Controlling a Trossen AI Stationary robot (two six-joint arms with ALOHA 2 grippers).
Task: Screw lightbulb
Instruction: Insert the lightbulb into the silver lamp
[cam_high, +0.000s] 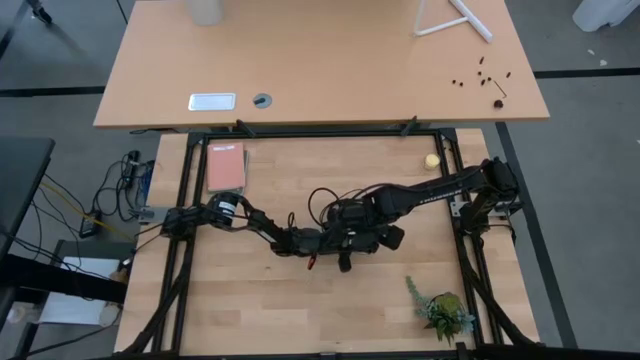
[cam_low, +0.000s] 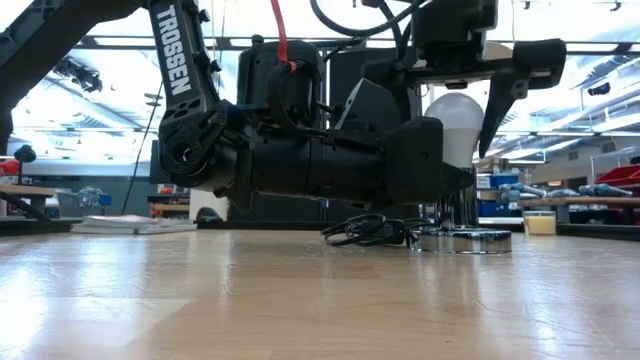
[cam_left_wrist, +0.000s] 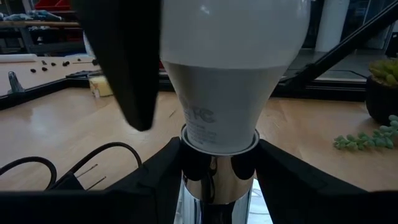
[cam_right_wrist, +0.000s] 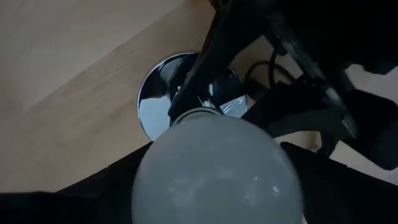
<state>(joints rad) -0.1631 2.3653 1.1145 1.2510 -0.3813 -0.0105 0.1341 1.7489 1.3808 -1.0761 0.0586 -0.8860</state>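
The white lightbulb (cam_left_wrist: 230, 81) stands upright with its screw end in the chrome socket (cam_low: 465, 240), whose round base rests on the wooden table. My left gripper (cam_left_wrist: 214, 186) reaches in level from the table's left and is shut on the socket's neck below the bulb. My right gripper (cam_low: 455, 110) hangs above the bulb, pointing down and open. One finger (cam_left_wrist: 127, 68) stands beside the bulb's dome and the other (cam_low: 500, 100) on its far side, a small gap showing. In the high view both grippers cover the bulb. My left gripper pinches the socket's chrome neck (cam_left_wrist: 214, 177) between its two fingers (cam_left_wrist: 155, 180), just under the bulb's collar. The fingers come in level from the table's left. The socket stands upright with its base disc (cam_right_wrist: 158, 99) flat on the table.
The socket's black cord (cam_low: 365, 230) lies coiled on the table beside the base. A yellow candle-like block sits at the far right, a small plant (cam_high: 440, 310) near the front right, and a pink book (cam_high: 226, 167) at the far left.
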